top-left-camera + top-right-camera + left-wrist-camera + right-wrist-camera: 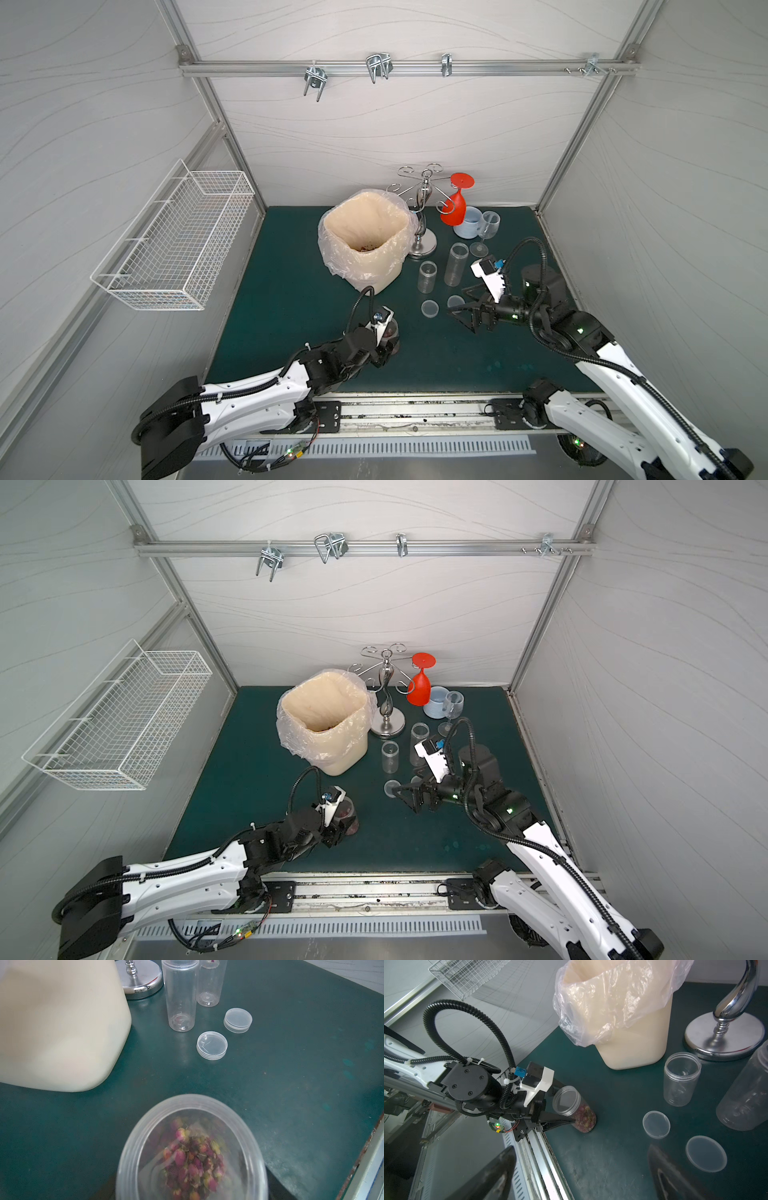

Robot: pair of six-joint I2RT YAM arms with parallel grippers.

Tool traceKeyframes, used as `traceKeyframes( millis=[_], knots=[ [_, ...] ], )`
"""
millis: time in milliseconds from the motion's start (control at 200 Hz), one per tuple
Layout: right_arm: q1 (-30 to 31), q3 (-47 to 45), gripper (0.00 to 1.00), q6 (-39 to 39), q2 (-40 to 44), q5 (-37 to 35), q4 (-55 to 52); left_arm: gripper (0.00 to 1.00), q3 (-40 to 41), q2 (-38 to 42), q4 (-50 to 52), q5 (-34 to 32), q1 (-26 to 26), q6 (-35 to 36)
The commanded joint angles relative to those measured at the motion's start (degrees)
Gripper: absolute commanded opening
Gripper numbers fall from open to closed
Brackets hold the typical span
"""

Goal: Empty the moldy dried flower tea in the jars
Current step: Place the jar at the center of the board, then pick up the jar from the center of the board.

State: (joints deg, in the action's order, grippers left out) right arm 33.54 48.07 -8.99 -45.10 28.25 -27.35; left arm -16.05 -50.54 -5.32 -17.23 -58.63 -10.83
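My left gripper (388, 345) is shut on the short wide jar (574, 1109), which leans over near the mat's front. One of its black fingers (558, 1122) presses the jar's side. Its translucent lid looks on, and pinkish-brown dried flower tea (193, 1159) shows through it. The short narrow jar (427, 276) and the tall jar (456, 264) stand open and look empty, right of the bin. Their two lids (429, 308) (456, 301) lie on the mat in front of them. My right gripper (461, 320) hovers open beside those lids, holding nothing.
A cream bin (374, 274) with a clear plastic liner stands at mid-mat, some reddish bits at its bottom. Behind the jars are a chrome glass stand (424, 245), a hanging red glass (455, 208), a pale blue mug (467, 222) and a clear wine glass (488, 228). A wire basket (174, 241) hangs on the left wall.
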Motion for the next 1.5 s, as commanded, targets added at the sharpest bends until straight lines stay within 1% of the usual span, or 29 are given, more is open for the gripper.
traceKeyframes(
  millis=[0, 55, 110, 115, 130, 150, 270, 375, 510, 655, 685, 755, 860, 940, 1105, 1210, 1376, 1496],
  knots=[
    [2.0, 1.3, 0.99, 1.1, -1.5, -1.9, -2.6, 0.72, 1.1, 1.4, -4.3, 0.3, -0.3, 0.9],
    [3.1, 1.9, 0.99, 1.4, -2.2, -2.9, -3.2, 0.76, 1.4, 1.8, -4.6, 0.1, -0.3, 0.7],
    [4.0, 2.4, 0.99, 1.5, -3.0, -3.8, -3.5, 0.83, 1.3, 2.5, -4.3, 0.0, -0.3, 0.5],
    [4.1, 2.4, 0.99, 1.6, -3.1, -3.8, -3.5, 0.85, 1.2, 2.6, -4.2, 0.1, -0.3, 0.5],
    [4.3, 2.6, 0.99, 1.6, -3.4, -3.9, -3.5, 0.96, 1.1, 2.8, -4.0, 0.0, -0.3, 0.5],
    [4.6, 2.7, 0.99, 1.6, -3.5, -4.1, -3.6, 0.99, 0.9, 3.1, -3.7, -0.1, -0.3, 0.5],
    [5.7, 3.7, 0.99, 2.1, -4.5, -4.8, -3.6, 0.99, -1.1, 6.0, -0.5, -0.9, -0.3, -0.8],
    [6.3, 4.8, 0.99, 2.8, -4.9, -5.0, -3.8, 0.99, -4.1, 9.5, 3.1, -0.3, -0.3, -1.3],
    [7.1, 6.5, 0.99, 4.6, -5.4, -6.5, -4.5, 0.99, -9.6, 13.5, 8.3, -0.3, -0.3, 0.4],
    [8.1, 7.8, 0.99, 6.9, -7.0, -7.8, -4.8, 0.99, -17.8, 15.0, 19.1, -6.1, -0.3, -2.5],
    [8.3, 8.1, 0.99, 7.5, -7.4, -8.0, -4.9, 0.99, -19.2, 15.1, 20.9, -5.9, -0.3, -1.7],
    [9.6, 9.0, 0.99, 8.9, -8.8, -9.2, -5.2, 0.99, -21.6, 15.2, 23.0, -2.8, -0.3, 2.3],
    [13.2, 10.6, 0.99, 11.1, -11.7, -12.7, -5.7, 0.99, -24.7, 14.7, 26.4, -3.3, 0.5, 4.2],
    [15.9, 11.5, 0.99, 12.0, -14.1, -14.4, -5.5, 0.99, -26.2, 14.8, 28.7, -1.2, 4.2, 3.7],
    [21.8, 11.7, 0.99, 12.9, -19.7, -17.6, -3.4, 0.99, -27.0, 15.3, 30.4, 12.5, 18.1, -0.9],
    [24.6, 10.8, 0.99, 12.6, -23.1, -18.4, 0.0, 0.99, -28.6, 14.1, 32.6, 17.5, 25.1, -2.4],
    [28.1, 11.8, 0.99, 12.9, -29.6, -21.4, 3.1, 0.99, -30.8, 10.9, 35.2, 23.6, 33.1, -4.6],
    [29.3, 13.0, 0.99, 13.0, -34.1, -23.2, 4.3, 0.99, -31.3, 8.4, 36.2, 25.7, 36.9, -6.4]
  ],
)
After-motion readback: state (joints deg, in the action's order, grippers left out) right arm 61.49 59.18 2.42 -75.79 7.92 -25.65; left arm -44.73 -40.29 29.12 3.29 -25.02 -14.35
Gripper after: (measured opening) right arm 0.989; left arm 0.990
